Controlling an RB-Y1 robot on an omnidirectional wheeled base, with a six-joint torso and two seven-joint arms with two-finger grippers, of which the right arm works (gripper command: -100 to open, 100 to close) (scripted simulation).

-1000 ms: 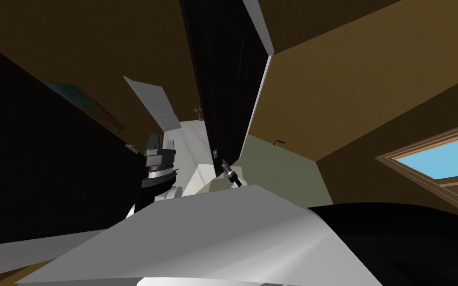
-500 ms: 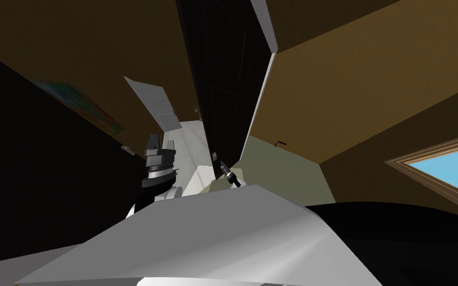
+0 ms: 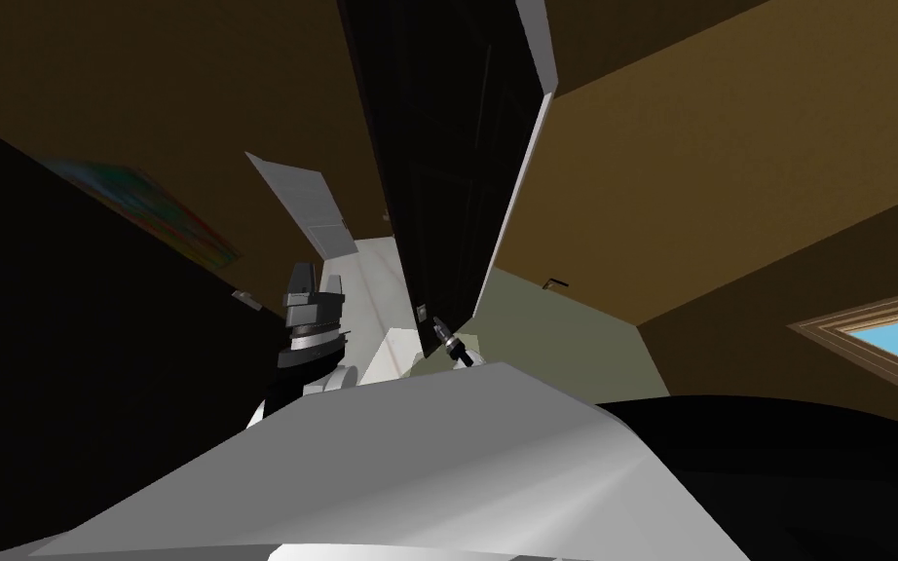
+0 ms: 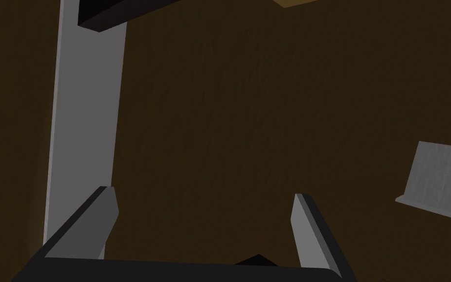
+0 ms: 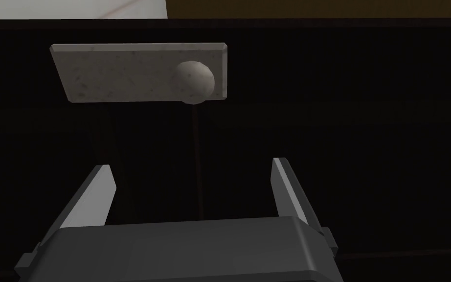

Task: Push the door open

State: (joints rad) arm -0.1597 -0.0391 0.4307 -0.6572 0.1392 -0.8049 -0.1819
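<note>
a: where's the door [image 3: 437,146]?
b: right in front, in the middle. it's v dark, almost black, w/ a light edge [image 3: 517,185]. it stands partly open, and a pale floor [image 3: 371,278] shows thru the gap beside it.
a: and the right gripper [image 3: 440,324]?
b: low down by the door, just beside a grey plate [image 5: 122,73] w/ a round knob [image 5: 193,82] on it. its two fingers [image 5: 95,196] stand apart, nothing btwn them. the flat dark door face is close ahead of them. can't tell if they touch it.
a: left gripper [image 3: 315,282]?
b: up in the air, off to the left of the door, well apart from it. its fingers are spread too, holding nothing.
a: what's the room like?
b: brown walls [image 3: 710,166] all round. a bright picture [image 3: 160,214] hangs on the left wall. a window [image 3: 885,331] w/ a brown frame and blue sky is far right. a white door [image 3: 306,200] stands further back, past the gap. there's pale green floor [image 3: 544,326] to the right of the dark door, and a big black area [image 3: 48,370] on the left.
</note>
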